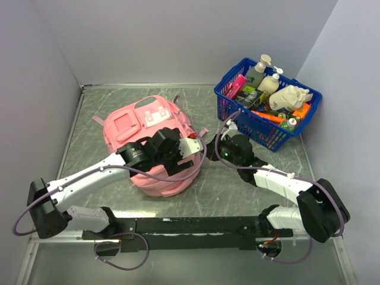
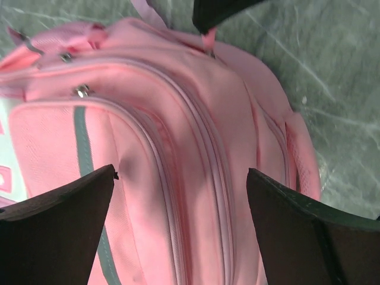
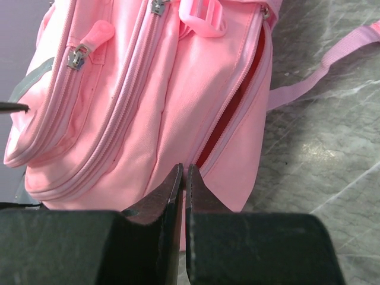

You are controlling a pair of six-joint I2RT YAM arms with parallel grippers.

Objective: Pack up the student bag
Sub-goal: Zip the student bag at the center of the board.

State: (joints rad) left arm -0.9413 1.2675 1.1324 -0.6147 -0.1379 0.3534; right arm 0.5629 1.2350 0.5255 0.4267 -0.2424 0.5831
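— Where is the bag, and what is it like?

— Your bag (image 1: 124, 127) lies on the marbled grey table (image 1: 261, 190), left of centre and close to the blue plastic basket (image 1: 270, 133) at the back right. It is soft pink fabric, rounded and puffy. Ribbed zip lines follow its curve, and there is a grey stripe (image 2: 83, 142) on one pocket. One zip (image 3: 228, 113) gapes and shows red lining. A flat woven strap (image 3: 332, 59) trails on the table.

— And my arms?

— Your left arm reaches across low and bends over the bag. The left gripper (image 2: 181, 175) hangs above the fabric, jaws spread wide with nothing between them. Your right arm folds in from the right. The right gripper (image 3: 184, 172) points at the bag's side just by the gaping zip, jaws pressed together, and nothing shows between them.
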